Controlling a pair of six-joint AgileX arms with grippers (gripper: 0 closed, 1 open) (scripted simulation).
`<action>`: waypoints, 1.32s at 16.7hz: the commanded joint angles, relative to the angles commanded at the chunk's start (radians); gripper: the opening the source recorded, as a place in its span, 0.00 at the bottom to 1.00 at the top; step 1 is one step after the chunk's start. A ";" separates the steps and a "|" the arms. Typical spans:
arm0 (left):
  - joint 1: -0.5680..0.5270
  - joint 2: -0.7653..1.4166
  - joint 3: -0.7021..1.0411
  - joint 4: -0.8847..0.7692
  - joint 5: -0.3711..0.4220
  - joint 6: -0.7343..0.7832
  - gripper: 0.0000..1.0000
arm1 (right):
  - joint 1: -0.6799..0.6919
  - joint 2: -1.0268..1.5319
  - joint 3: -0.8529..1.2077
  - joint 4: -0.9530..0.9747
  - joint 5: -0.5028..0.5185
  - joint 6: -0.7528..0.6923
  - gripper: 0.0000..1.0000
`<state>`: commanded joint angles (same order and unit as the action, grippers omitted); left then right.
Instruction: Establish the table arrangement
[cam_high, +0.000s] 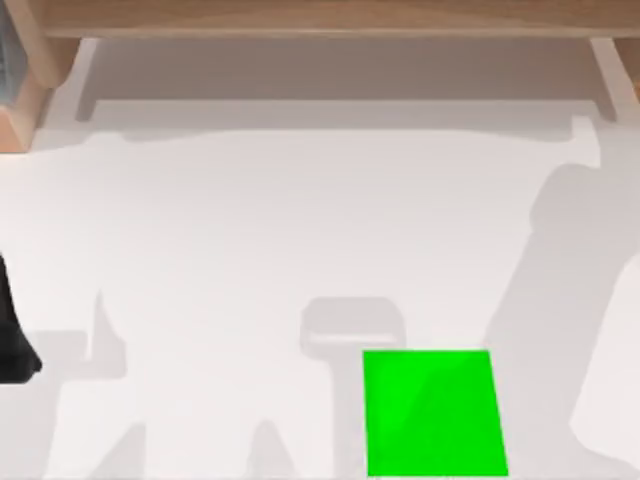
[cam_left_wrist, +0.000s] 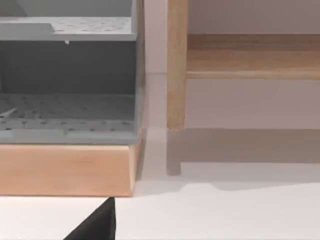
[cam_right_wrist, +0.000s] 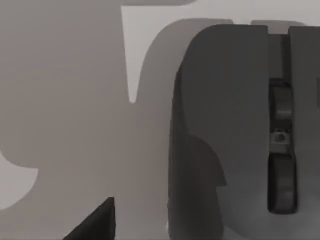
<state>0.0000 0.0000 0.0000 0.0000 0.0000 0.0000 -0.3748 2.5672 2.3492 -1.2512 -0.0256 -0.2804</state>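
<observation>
Table (cam_high: 250, 250) spreads plain matte white, shadow-streaked, around its green pad (cam_high: 434, 412); whether either gripper's fingers are open, I cannot tell

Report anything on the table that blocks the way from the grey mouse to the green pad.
Nothing visible does. The grey mouse lies on the table in the right wrist view, the green pad shows only in the top view, and no object is seen between them.
</observation>
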 joint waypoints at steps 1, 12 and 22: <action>0.000 0.000 0.000 0.000 0.000 0.000 1.00 | 0.000 0.001 -0.003 0.005 0.000 0.001 1.00; 0.000 0.000 0.000 0.000 0.000 0.000 1.00 | 0.006 0.031 -0.019 0.047 0.001 0.006 0.92; 0.000 0.000 0.000 0.000 0.000 0.000 1.00 | 0.006 0.031 -0.019 0.047 0.001 0.006 0.17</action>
<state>0.0000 0.0000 0.0000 0.0000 0.0000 0.0000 -0.3690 2.5982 2.3307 -1.2037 -0.0244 -0.2746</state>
